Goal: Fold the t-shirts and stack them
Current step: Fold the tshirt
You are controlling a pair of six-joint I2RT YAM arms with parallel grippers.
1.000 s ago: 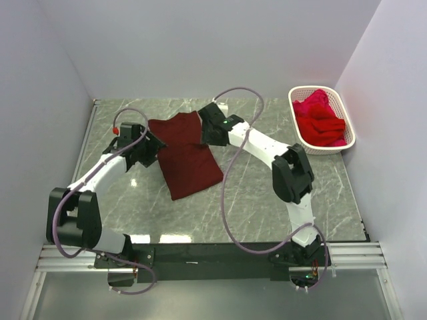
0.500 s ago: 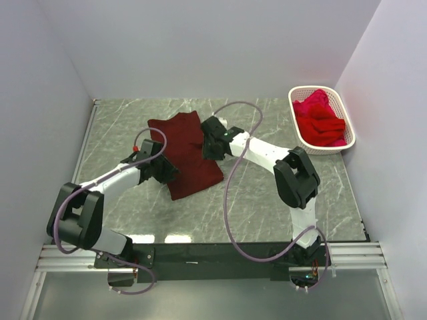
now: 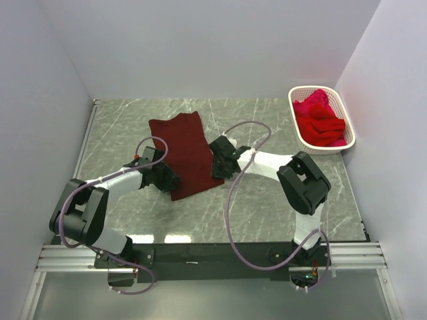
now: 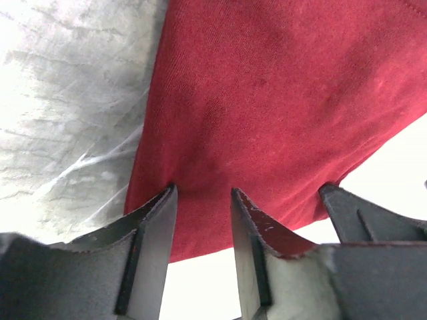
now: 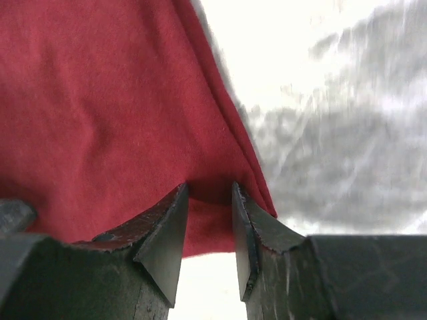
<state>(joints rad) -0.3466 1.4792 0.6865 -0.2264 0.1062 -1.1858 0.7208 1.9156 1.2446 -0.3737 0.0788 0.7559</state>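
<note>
The maroon t-shirt [image 3: 187, 155] lies folded lengthwise mid-table [image 3: 267, 200], each near corner under part-open fingers: left gripper [image 4: 203, 200] and right gripper [image 5: 210, 193], likely to fold the hem away. Other red t-shirts [image 3: 320, 120] wait in the basket [image 3: 349, 140].

One maroon t-shirt [image 3: 187, 152] lies on the bench [image 3: 267, 200]; one basket [image 3: 300, 137] far right holds a heap of red shirts [image 3: 320, 120]; two arms.

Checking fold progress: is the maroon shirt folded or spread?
Folded: the maroon shirt lies as a narrow sleeveless strip, both grippers at its near corners.
</note>
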